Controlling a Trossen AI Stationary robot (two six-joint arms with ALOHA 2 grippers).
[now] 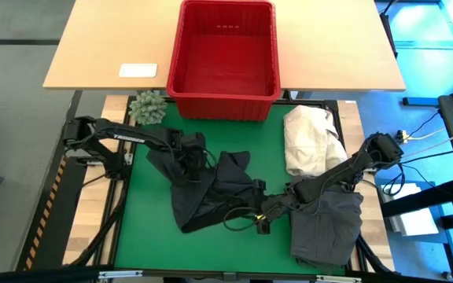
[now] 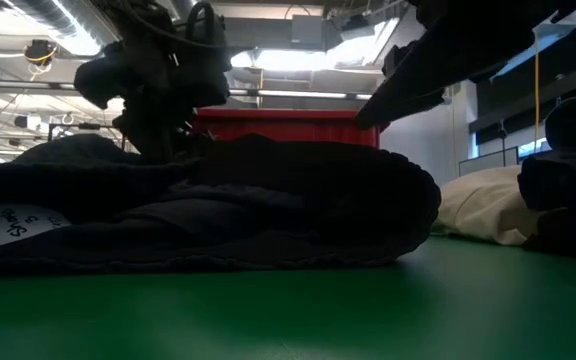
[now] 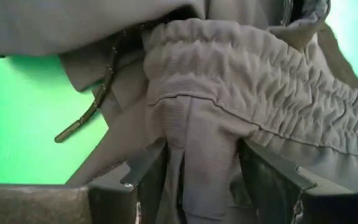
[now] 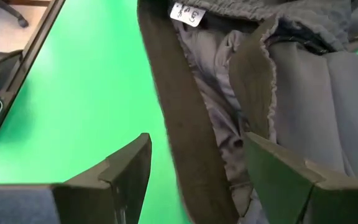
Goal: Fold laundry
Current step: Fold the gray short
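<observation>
A dark grey garment lies crumpled in the middle of the green mat, its elastic waistband and drawstring showing. My left gripper is down in its far left part, open around cloth. My right gripper hovers open over the garment's near right edge, one finger over the mat and one over cloth, beside a white label. A second dark grey garment lies flat under the right arm. My left gripper has a raised fold of the garment just below the waistband between its two fingers. The fingers come from above, slanting from the table's left. The rest of the garment lies on the mat; how many layers are between the fingers does not show.
A red basket stands at the far edge on the wooden table. A cream-white cloth heap lies at the mat's far right. A small green spiky thing sits at the far left corner, and bare mat lies near left.
</observation>
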